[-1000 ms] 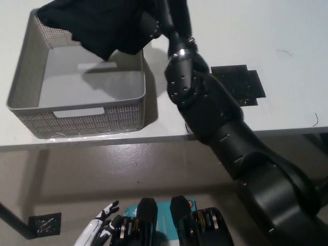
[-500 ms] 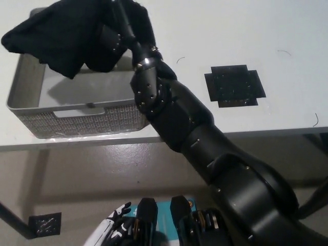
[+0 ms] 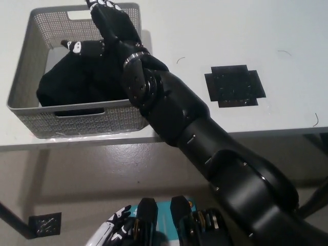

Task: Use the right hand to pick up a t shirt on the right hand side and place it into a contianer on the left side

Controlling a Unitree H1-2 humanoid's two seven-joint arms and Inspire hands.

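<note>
I find the black t shirt lying bunched inside the grey mesh container on the white table, its long axis running picture-left to right along the near wall. My right hand hovers over the container's far right, fingers spread, holding nothing; the shirt lies just below and left. Left hand rests low, below the table edge; it is open.

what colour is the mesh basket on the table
Grey, a perforated mesh basket holding a black t-shirt; clearest in the head view.
</note>
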